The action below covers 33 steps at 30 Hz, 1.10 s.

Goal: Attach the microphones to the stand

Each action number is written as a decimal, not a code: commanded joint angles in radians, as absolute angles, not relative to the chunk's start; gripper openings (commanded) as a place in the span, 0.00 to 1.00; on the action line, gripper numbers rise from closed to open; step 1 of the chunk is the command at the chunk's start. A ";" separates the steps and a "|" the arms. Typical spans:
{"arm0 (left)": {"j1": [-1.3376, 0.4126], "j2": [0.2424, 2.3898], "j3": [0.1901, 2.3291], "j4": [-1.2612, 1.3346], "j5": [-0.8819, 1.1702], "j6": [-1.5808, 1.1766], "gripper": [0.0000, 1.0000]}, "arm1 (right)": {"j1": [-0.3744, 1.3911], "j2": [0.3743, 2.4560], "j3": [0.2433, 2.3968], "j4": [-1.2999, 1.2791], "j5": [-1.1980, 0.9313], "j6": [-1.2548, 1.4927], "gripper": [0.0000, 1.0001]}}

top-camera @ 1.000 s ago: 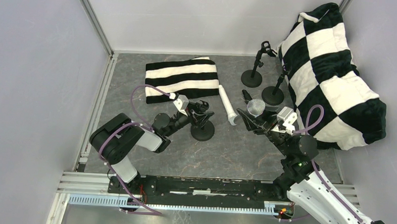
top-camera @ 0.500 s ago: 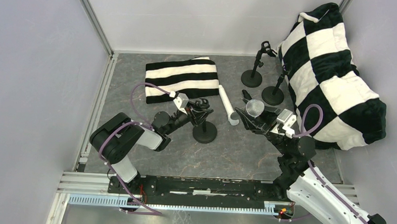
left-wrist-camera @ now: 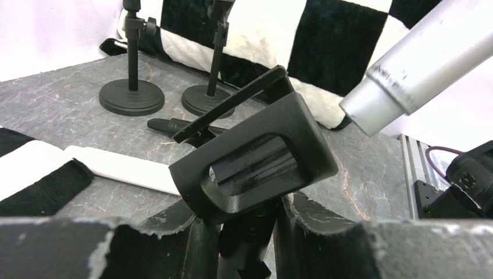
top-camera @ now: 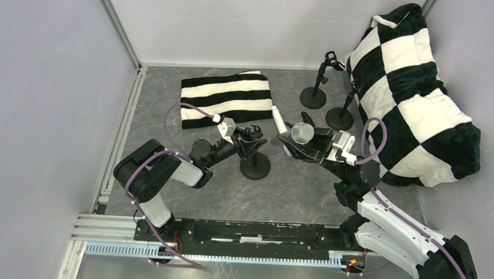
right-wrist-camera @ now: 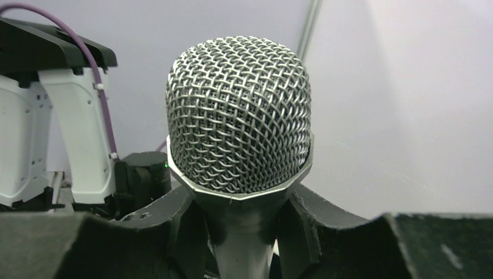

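Observation:
My right gripper (top-camera: 304,148) is shut on the silver-grey microphone (top-camera: 302,133), gripping its neck just under the mesh head (right-wrist-camera: 238,116). It holds the microphone in the air, and the tail end (left-wrist-camera: 418,64) points down at the black clip (left-wrist-camera: 256,157), a short gap away. My left gripper (top-camera: 241,142) is shut on the post of the near stand (top-camera: 255,166), just below that clip. The white microphone (left-wrist-camera: 125,168) and the black microphone (left-wrist-camera: 174,124) lie on the table behind the clip. The right gripper partly hides both of them in the top view.
Two more black stands (top-camera: 313,97) (top-camera: 339,118) stand at the back right and also show in the left wrist view (left-wrist-camera: 131,96) (left-wrist-camera: 209,100). A striped cloth (top-camera: 227,98) lies at the back. A large checkered cushion (top-camera: 416,96) fills the right side. Walls close in left, back and right.
My right gripper has carried the silver-grey microphone leftward toward the clip of the stand in my left gripper. The left gripper and stand have barely moved.

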<state>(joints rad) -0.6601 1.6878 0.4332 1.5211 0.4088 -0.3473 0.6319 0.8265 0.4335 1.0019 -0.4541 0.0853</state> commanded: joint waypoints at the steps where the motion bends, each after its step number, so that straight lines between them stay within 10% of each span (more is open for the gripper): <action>1: -0.664 1.708 0.436 1.737 0.466 -0.423 0.02 | 0.628 0.875 0.499 1.244 -0.538 0.149 0.00; 33: -0.665 1.702 0.427 1.737 0.515 -0.455 0.02 | 0.701 1.169 0.629 1.290 -0.647 0.027 0.00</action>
